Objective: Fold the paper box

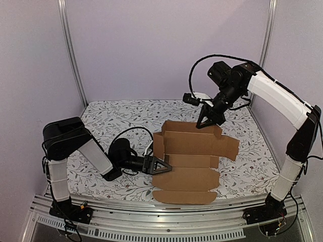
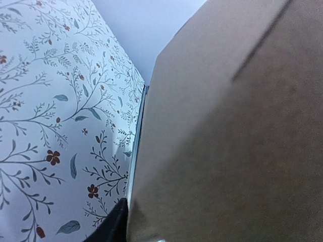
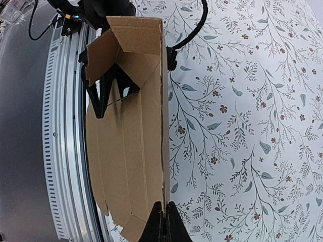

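Brown paper box [image 1: 189, 166] is held up at a slant over mid-bench [image 1: 111, 116]. Right end effector [image 1: 205, 125] is clenched on its far flap; left end effector [image 1: 165, 165] is at the left flap, grip unclear. Fold along the score while keeping the far flap steady.

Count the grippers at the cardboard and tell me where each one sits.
2. The left gripper is low at the left edge of the paper box, jaws apart. The right gripper comes from above, shut on its raised far edge. None seems hidden.
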Controlling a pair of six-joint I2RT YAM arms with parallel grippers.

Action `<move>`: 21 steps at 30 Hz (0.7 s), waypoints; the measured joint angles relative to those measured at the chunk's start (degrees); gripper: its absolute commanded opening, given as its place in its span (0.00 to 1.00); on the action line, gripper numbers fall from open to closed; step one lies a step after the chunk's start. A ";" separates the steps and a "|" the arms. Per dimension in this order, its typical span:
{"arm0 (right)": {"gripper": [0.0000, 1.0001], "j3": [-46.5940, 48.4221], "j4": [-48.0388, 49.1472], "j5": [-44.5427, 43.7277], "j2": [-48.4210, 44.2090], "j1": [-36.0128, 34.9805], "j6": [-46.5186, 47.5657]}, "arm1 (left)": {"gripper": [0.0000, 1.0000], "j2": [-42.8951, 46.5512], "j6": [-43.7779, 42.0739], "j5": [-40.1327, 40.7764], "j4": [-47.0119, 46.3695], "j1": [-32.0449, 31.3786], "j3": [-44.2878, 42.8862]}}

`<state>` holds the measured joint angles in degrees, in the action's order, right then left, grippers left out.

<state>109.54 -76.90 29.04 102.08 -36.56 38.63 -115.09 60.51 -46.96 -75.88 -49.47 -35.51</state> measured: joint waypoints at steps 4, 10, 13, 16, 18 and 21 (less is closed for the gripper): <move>0.00 -0.07 0.26 0.63 0.00 -0.17 0.00 | 0.56 1.36 -0.35 1.44 -0.13 0.24 2.93; 0.00 -0.17 0.24 1.57 -0.09 -0.57 0.63 | 0.64 8.02 -2.34 3.08 -0.13 2.25 12.41; 0.00 -0.94 0.20 1.57 -0.63 -0.57 1.01 | 0.64 11.69 -3.85 3.96 -0.13 3.02 16.55; 0.00 -1.66 0.13 1.62 -1.25 -0.57 1.33 | 0.60 14.60 -5.40 4.31 -0.17 3.28 18.99; 0.00 -1.92 0.13 1.73 -1.53 -0.57 1.44 | 0.57 15.78 -6.05 4.68 -0.20 3.82 19.98; 0.00 -2.01 0.07 2.45 -1.62 -0.57 1.55 | 0.49 16.15 -6.60 5.81 -0.42 5.68 20.83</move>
<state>107.53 -76.84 31.48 100.47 -37.12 40.18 -98.94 53.91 -41.15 -76.29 -43.79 -14.68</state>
